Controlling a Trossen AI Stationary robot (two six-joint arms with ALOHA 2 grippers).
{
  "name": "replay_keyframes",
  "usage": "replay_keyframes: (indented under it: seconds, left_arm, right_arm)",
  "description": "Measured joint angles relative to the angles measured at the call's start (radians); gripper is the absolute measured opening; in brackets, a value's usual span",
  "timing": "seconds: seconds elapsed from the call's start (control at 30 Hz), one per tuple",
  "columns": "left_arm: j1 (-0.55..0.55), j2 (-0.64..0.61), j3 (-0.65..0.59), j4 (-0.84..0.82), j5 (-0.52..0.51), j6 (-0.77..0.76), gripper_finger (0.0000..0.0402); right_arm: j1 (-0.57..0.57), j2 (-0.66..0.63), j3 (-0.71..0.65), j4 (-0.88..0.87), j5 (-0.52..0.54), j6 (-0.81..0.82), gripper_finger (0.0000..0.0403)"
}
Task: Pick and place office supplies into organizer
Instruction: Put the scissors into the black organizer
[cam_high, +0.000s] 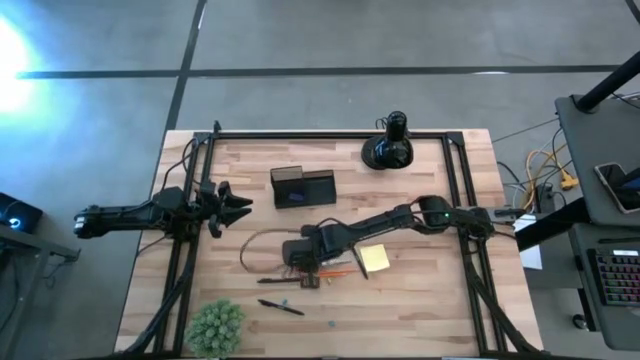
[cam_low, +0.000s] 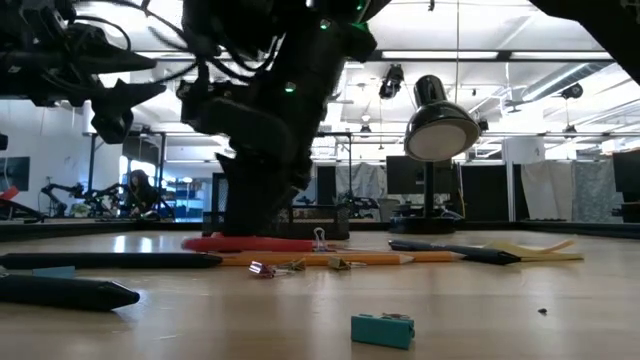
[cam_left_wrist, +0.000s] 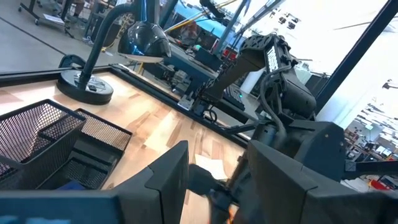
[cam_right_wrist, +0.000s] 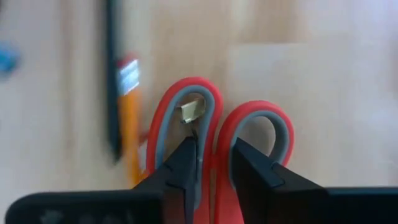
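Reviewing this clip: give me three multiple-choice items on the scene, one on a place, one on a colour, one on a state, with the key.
1. The right gripper is over:
A. the organizer
B. the scissors
C. the plant ball

2. The scissors have handles that are:
A. red
B. blue
C. green

3. The left gripper is:
A. shut on a pen
B. holding the sticky-note pad
C. open and empty

Key: B, its fingers straddle a handle loop in the right wrist view; A, both loops are red; C, its fingers stand apart beside the organizer, holding nothing.
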Motion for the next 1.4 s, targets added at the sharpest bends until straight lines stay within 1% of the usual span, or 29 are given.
replay_keyframes:
  seconds: [0.1,0.23,0.33,0.47,0.6,0.77,0.87,0.93,1.07,1.13,1.23,1.4]
  left_arm:
    - [0.000,0.000,0.002,0.004,0.000,0.000,0.0153]
    - [0.000,0.000,0.001,0.005,0.000,0.000,0.0153]
    - [0.000,0.002,0.003,0.005,0.000,0.000,0.0153]
    - [0.000,-0.001,0.003,0.005,0.000,0.000,0.0153]
    - [0.000,0.002,0.003,0.003,0.000,0.000,0.0153]
    - [0.000,-0.002,0.003,0.003,0.000,0.000,0.0153]
    - [0.000,0.000,0.002,-0.001,0.000,0.000,0.0153]
    - [0.000,0.001,0.004,-0.001,0.000,0.001,0.0153]
    - [0.000,-0.001,-0.001,-0.001,0.000,0.003,0.0153]
    - [0.000,0.005,-0.002,-0.003,0.000,0.003,0.0153]
    - [0.001,0.016,-0.002,0.000,-0.013,0.006,0.0153]
    - [0.001,0.034,-0.002,-0.001,-0.063,0.054,0.0153]
  right_arm:
    - [-0.013,-0.024,0.034,0.015,0.084,0.136,0.0068]
    - [-0.023,-0.041,0.092,0.022,0.095,0.206,0.0065]
    - [-0.025,-0.038,0.139,0.015,0.095,0.208,0.0062]
    - [-0.038,-0.049,0.198,-0.037,0.139,0.161,0.0057]
    - [-0.068,-0.061,0.219,-0.101,0.200,0.101,0.0044]
    - [-0.119,-0.096,0.220,-0.088,0.252,0.098,0.0029]
    - [-0.155,-0.134,0.219,-0.046,0.334,0.135,0.0029]
    - [-0.179,-0.168,0.219,0.019,0.391,0.149,0.0029]
    - [-0.217,-0.224,0.221,0.173,0.586,0.147,0.0029]
    - [-0.244,-0.236,0.221,0.248,0.630,0.131,0.0029]
    - [-0.284,-0.225,0.218,0.351,0.626,0.099,0.0029]
    - [-0.328,-0.178,0.212,0.394,0.521,0.088,0.0029]
